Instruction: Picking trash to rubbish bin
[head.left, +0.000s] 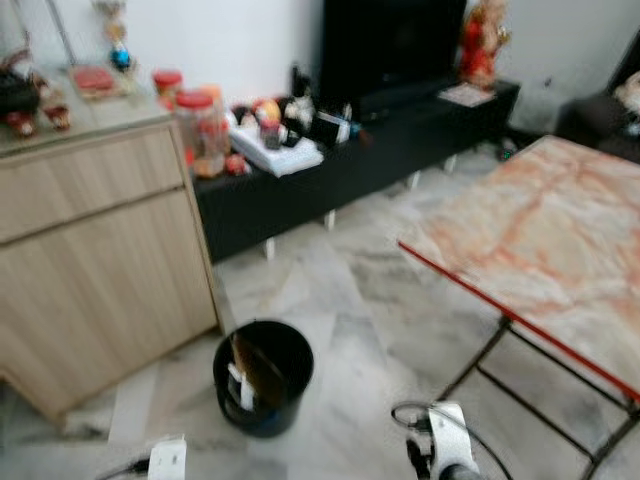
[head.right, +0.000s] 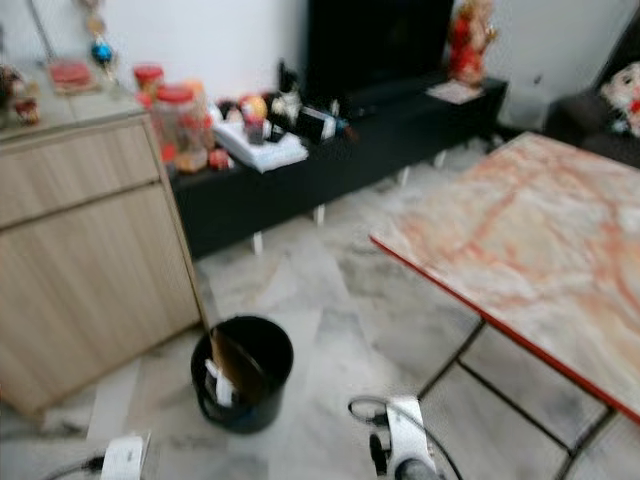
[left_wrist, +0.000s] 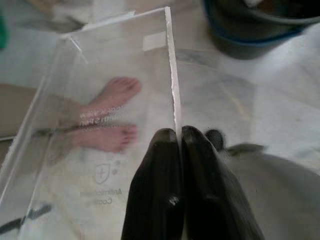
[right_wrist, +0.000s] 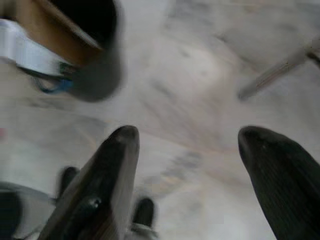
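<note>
So there's a black bin (head.right: 243, 372) sitting on the pale marble floor (head.right: 330, 290), right by the corner of a light wood cabinet (head.right: 90, 260). Inside it you can see a brown cardboard piece and something white. To the right is a folding table (head.right: 530, 240) with a reddish marble-pattern top and thin dark legs. Further back, a low black TV bench (head.right: 340, 160) is cluttered with red-lidded jars (head.right: 180, 125) and small stuff, with a dark screen (head.right: 375, 45) above it. Everything's a bit blurry.

Left gripper (left_wrist: 180, 145): 2 fingers pressed together on a thin clear edge. Right gripper (right_wrist: 187, 150): fingers spread wide, nothing between, low in frame.
</note>
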